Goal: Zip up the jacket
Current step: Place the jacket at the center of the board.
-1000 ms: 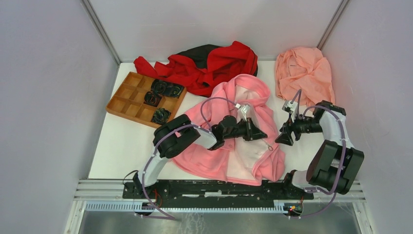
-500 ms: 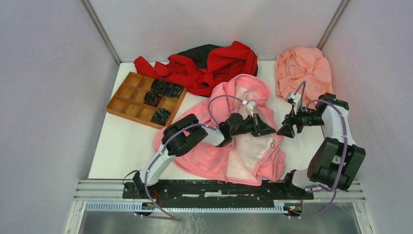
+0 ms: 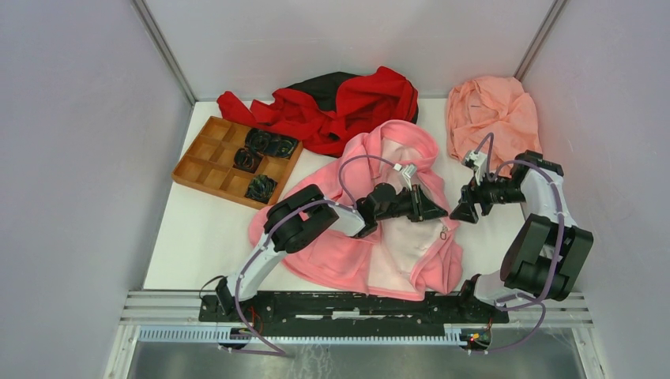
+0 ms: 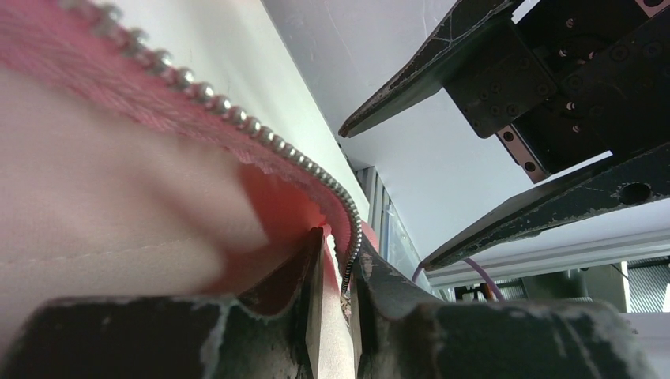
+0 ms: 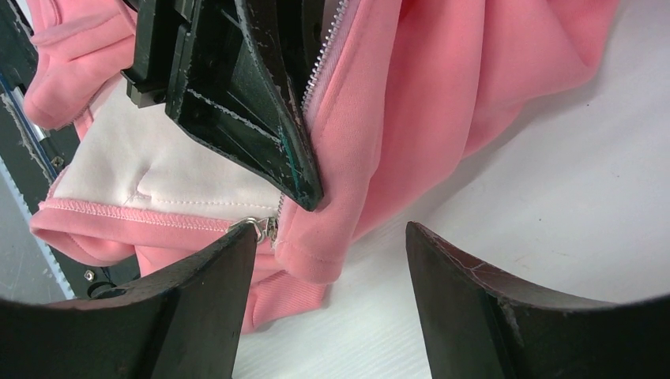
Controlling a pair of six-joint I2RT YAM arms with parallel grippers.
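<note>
My left gripper (image 4: 338, 251) straddles the zipper edge (image 4: 237, 118) of the jacket (image 5: 411, 95), jaws narrowly apart; gripping or not, I cannot tell. My right gripper (image 5: 332, 230) gapes wide just beside it.

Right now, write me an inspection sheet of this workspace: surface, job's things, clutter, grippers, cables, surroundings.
Surface: white table, largely covered by garments.
Job's things: pink jacket lies open mid-table, pale lining showing; not zipped; metal pull near the grippers.
Clutter: red-and-black garment and peach cloth at the far edge; wooden tray at left, black items in some compartments.
Grippers: left gripper narrow, zipper edge between its jaws; right gripper open, empty, facing it.
Cables: purple cables loop along both arms; no snag seen.
Surroundings: grey walls; metal rail at the near edge.
</note>
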